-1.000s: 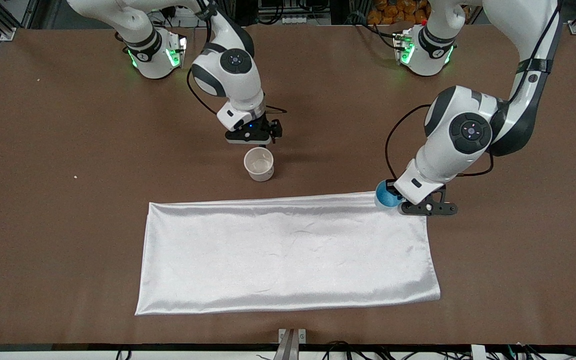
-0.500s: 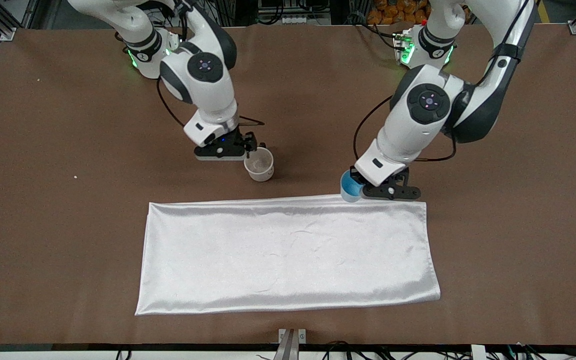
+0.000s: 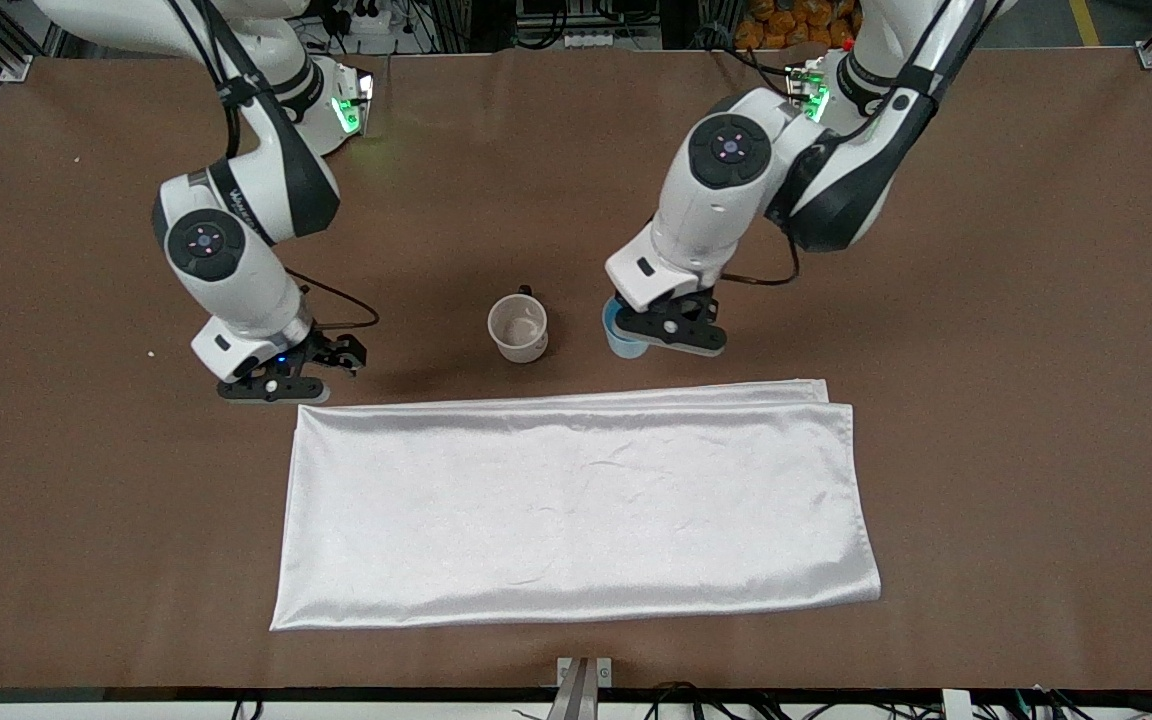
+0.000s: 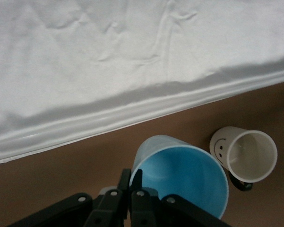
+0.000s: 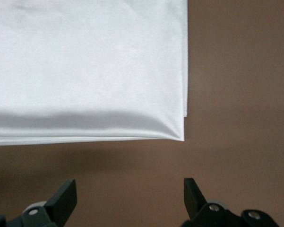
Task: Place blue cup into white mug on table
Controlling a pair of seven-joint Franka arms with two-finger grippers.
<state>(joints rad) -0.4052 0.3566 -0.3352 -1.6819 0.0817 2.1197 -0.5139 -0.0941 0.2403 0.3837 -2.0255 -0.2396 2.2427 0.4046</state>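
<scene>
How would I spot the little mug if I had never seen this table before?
Start at the big white cloth on the brown table. Just off its long edge farther from the front camera stands the white mug, upright and open-topped. Unlike the blue cup held beside it in the left gripper, it is white, has a black handle, and bears a small smiley face.

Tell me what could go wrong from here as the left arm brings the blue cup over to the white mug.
The left gripper pinches the blue cup by one wall only, so it may tilt or slip on release. The cup looks only slightly narrower than the white mug, so an off-centre drop could catch the rim and tip the mug. The right gripper, open near the white cloth corner, steadies nothing.
</scene>
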